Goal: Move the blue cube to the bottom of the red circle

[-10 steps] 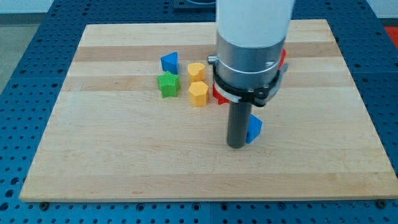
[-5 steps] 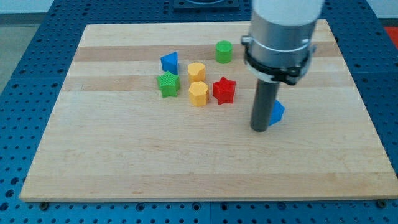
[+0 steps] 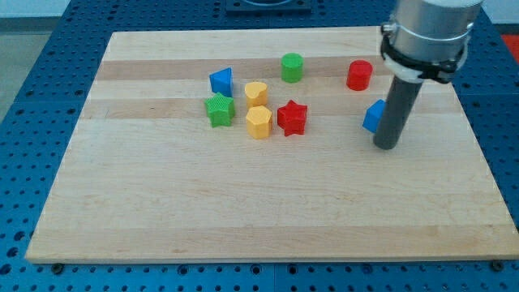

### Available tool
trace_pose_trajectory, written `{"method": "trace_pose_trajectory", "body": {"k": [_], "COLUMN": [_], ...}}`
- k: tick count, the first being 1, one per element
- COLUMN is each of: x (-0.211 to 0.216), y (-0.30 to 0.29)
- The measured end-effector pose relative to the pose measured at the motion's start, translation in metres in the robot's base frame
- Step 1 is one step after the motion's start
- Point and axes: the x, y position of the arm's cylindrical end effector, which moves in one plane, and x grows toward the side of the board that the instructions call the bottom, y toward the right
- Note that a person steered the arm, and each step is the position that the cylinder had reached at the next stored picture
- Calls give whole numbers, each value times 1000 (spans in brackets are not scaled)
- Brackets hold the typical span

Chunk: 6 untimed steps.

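Note:
The blue cube point(image 3: 374, 117) lies on the wooden board point(image 3: 243, 211) at the view's right, partly hidden behind my rod. It sits below and slightly right of the red circle point(image 3: 359, 75), apart from it. My tip point(image 3: 387, 146) rests on the board just right of and below the blue cube, touching or nearly touching its right side.
Left of centre are a blue block point(image 3: 220, 81), a green star point(image 3: 218, 109), two yellow blocks point(image 3: 256, 92) point(image 3: 259, 122) and a red star point(image 3: 292, 118). A green cylinder point(image 3: 292, 67) stands near the top. The board's right edge is close to my rod.
My rod moved to the view's right and upward. The blue cube went up and right with it and now sits under the red circle, which the arm no longer hides.

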Motion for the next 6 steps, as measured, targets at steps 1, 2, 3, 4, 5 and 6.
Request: {"method": "trace_pose_trajectory", "body": {"k": [1,2,3,4,5,6], "x": [-26,-40,-43,-71,-80,-83], "y": [-4,-42,-19,12,4,-1]}}
